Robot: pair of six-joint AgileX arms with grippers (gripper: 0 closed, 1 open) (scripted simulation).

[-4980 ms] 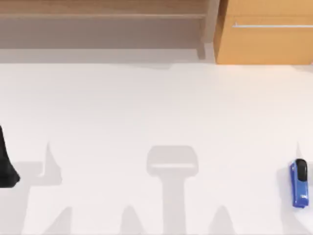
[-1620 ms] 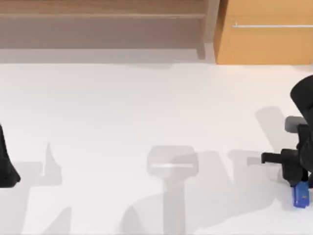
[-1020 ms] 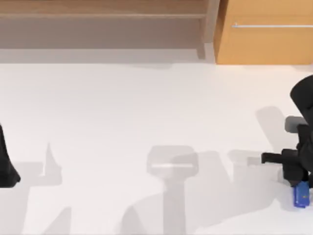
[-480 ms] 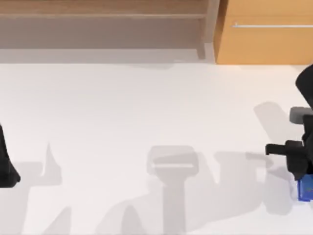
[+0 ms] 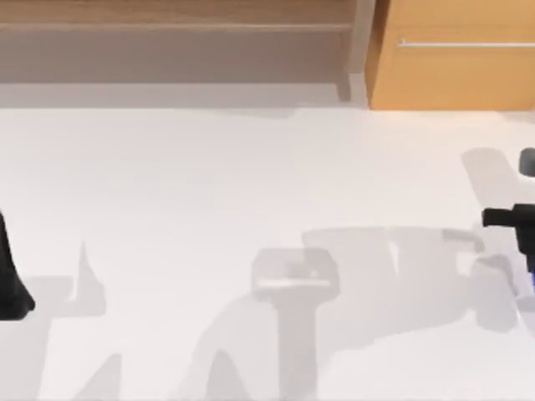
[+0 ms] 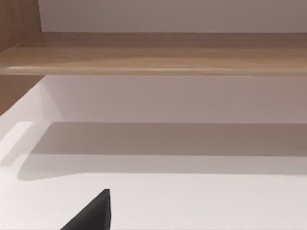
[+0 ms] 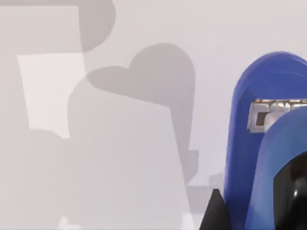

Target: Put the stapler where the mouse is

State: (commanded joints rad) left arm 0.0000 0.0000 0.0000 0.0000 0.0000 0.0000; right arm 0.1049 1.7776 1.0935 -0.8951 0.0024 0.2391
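While left arm parks, right gripper grips stapler

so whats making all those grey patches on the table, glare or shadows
Shadows, no glare: in the top view soft grey arm-shaped shadows spread over the white table toward the right gripper; in the right wrist view overlapping shadows lie beside the blue stapler; in the left wrist view the shelf shades the table beneath it.
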